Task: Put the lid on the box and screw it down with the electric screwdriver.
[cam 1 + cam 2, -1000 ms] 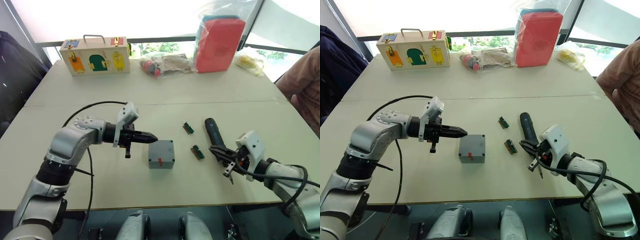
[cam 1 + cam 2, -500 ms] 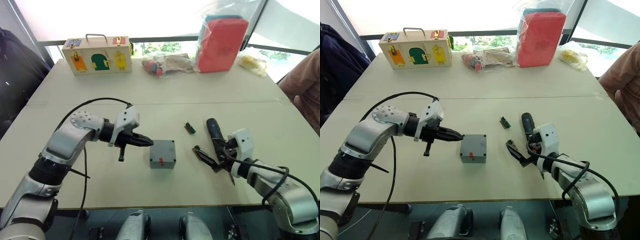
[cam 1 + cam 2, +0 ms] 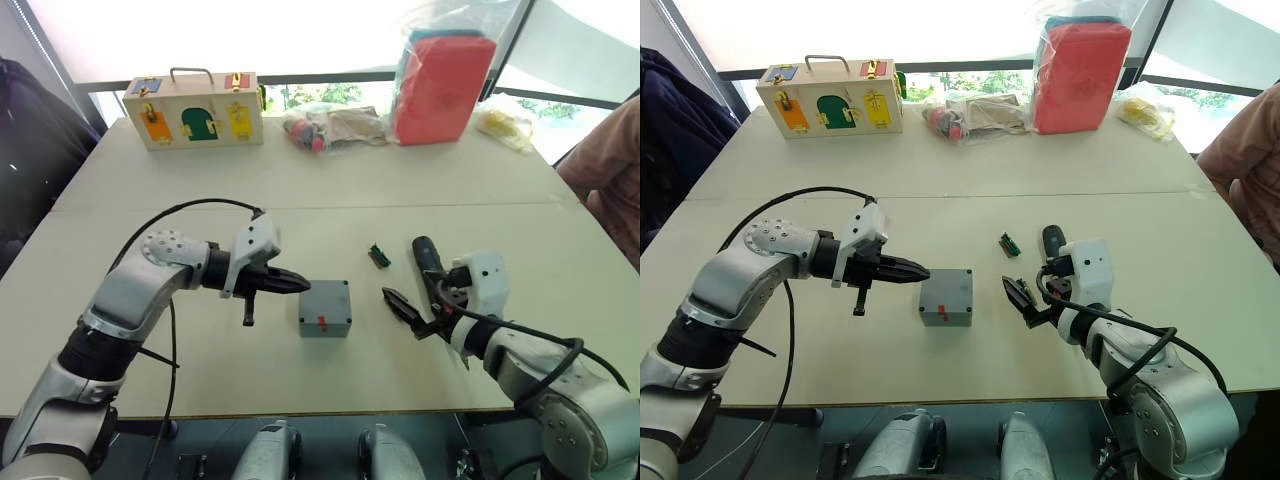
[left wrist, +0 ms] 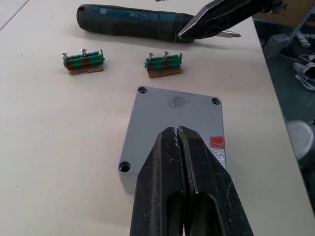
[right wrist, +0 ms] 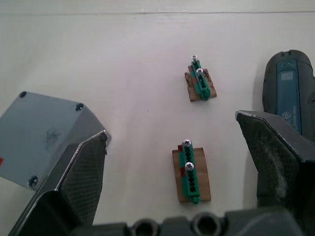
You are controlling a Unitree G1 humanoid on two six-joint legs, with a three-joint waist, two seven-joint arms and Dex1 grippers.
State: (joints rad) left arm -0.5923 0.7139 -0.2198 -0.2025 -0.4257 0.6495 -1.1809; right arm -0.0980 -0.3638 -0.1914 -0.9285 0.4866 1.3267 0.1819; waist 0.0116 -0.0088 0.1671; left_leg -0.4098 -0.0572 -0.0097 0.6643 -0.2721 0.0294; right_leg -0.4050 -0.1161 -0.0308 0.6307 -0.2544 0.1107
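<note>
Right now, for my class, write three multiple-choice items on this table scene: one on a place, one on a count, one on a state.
1. Where does the slim dark blue-black electric screwdriver lie?
A. on the beige table, on the right gripper's side of the small grey plastic box
B. on top of that box
C. inside the wooden latch box

2. How many small green screw holders lie on the table?
A. one
B. two
C. four

3. How are the grippers?
A. both open
B. left gripper shut, right gripper open
C. left open, right shut

Answers: 1 A, it lies on the tabletop beyond the holders. 2 B, both are visible in the wrist views. 3 B, the left fingers meet; the right's are spread apart.
</note>
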